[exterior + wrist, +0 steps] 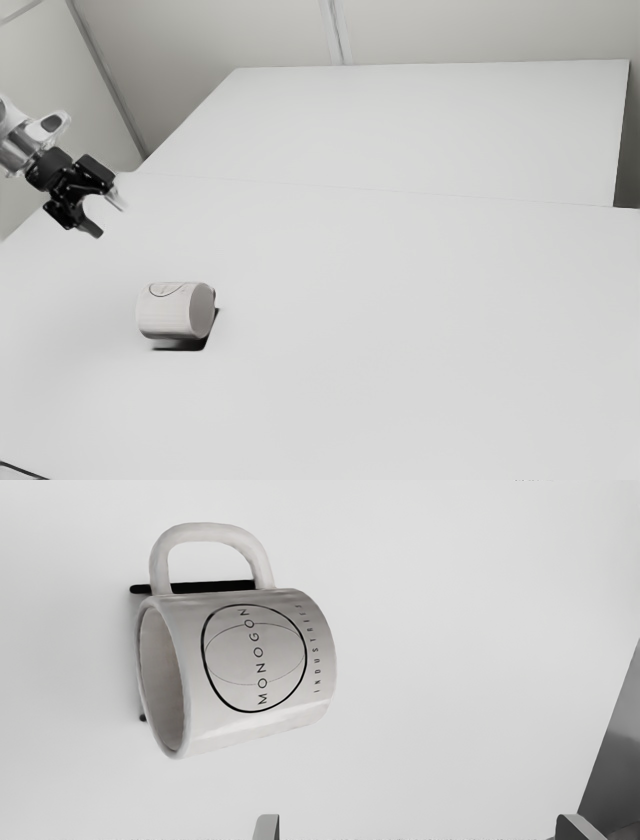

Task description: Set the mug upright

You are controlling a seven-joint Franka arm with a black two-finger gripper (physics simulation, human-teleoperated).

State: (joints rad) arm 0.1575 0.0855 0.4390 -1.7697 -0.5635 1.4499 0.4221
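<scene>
The gripper hangs above the table at the exterior view's upper left, higher than the mug and apart from it. In that view the white mug lies on its side, its flat round base facing the exterior view's right. The wrist view has the same mug with its open mouth, its handle and a printed round logo reading MONOGON INDUSTRIES. The gripper stands open there, its two fingertips wide apart with nothing between them.
A large white table carries the mug. Behind it stands another white surface, with pale walls around. A thin dark line, perhaps a cable, crosses the exterior view's lower left corner.
</scene>
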